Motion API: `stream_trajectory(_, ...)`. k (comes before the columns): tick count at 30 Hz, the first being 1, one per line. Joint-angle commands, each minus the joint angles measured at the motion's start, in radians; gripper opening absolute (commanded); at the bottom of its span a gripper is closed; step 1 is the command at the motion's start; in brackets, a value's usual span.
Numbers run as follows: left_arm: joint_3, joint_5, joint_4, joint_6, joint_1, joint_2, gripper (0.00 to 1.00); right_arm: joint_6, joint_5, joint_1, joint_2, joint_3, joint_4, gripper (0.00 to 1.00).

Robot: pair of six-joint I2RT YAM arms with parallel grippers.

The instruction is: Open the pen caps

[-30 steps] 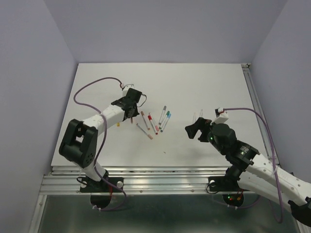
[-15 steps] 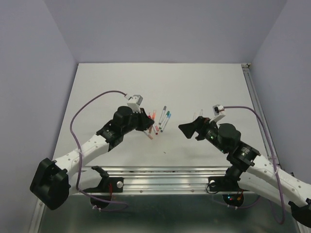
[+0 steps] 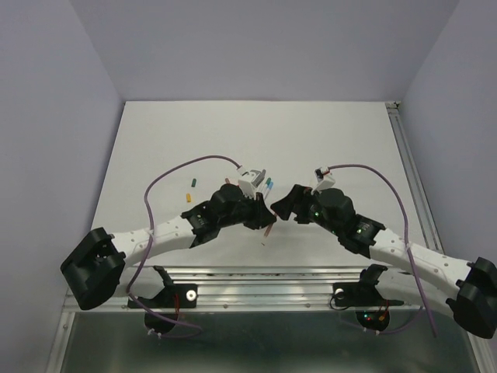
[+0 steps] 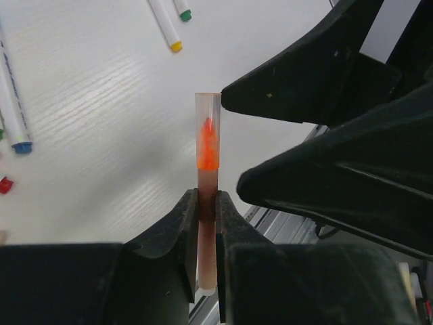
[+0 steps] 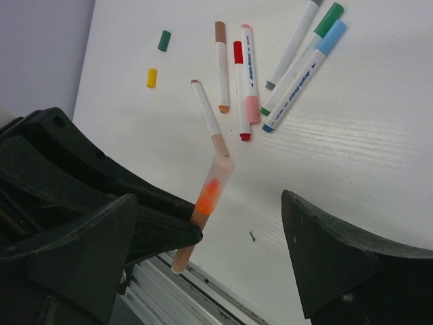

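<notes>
My left fingers [image 4: 191,215] pinch the orange pen [image 4: 208,152] mid-barrel, up off the tabletop [image 5: 379,135]. Its clear cap [image 4: 208,112] sits right by a tip of my right fingers [image 3: 278,207], which are spread wide. The pink pen [image 5: 241,81] has blue print, too tiny to read.

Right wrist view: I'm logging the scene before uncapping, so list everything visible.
held pen: one, clear cap over orange tip, raised at centre.
loose pens: seven, white barrels; brown, red, pink and tan ends mid-table, grey, green and blue ends fanned to their right.
loose caps: two, green and yellow, top left on table.
table: one, white, under everything.
wall: one, lilac, top left.
left gripper: one, black, shut on the held pen.
right gripper: one, black, open, straddling the held pen.
</notes>
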Motion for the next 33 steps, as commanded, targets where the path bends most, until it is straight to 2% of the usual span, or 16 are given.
stream_trajectory(1, 0.067, -0.021, 0.067, -0.011, -0.034, 0.003, 0.0, 0.037, 0.04, 0.005, 0.005, 0.062, 0.09, 0.87)
stream_trajectory(6, 0.078, -0.023, 0.067, -0.014, -0.047, 0.007, 0.0, 0.067, 0.071, 0.005, 0.022, 0.071, 0.083, 0.77)
stream_trajectory(7, 0.082, -0.026, 0.067, -0.014, -0.052, 0.007, 0.0, 0.067, 0.077, 0.004, 0.025, 0.071, 0.083, 0.71)
stream_trajectory(13, 0.092, -0.03, 0.061, -0.023, -0.066, 0.016, 0.0, 0.077, 0.104, 0.005, 0.028, 0.071, 0.076, 0.55)
stream_trajectory(15, 0.092, -0.033, 0.059, -0.025, -0.078, 0.022, 0.0, 0.08, 0.117, 0.006, 0.025, 0.065, 0.076, 0.42)
stream_trajectory(20, 0.09, -0.046, 0.053, -0.037, -0.109, 0.019, 0.0, 0.09, 0.155, 0.006, 0.032, 0.07, 0.034, 0.29)
stream_trajectory(24, 0.096, -0.057, 0.041, -0.06, -0.121, 0.007, 0.0, 0.099, 0.155, 0.004, 0.051, 0.083, 0.006, 0.01)
stream_trajectory(30, 0.087, -0.138, -0.048, -0.124, -0.167, -0.019, 0.0, 0.143, 0.265, 0.004, 0.039, 0.093, -0.043, 0.01)
stream_trajectory(33, 0.069, -0.165, -0.071, -0.16, -0.213, -0.025, 0.0, 0.194, 0.426, 0.004, 0.036, 0.132, -0.116, 0.01)
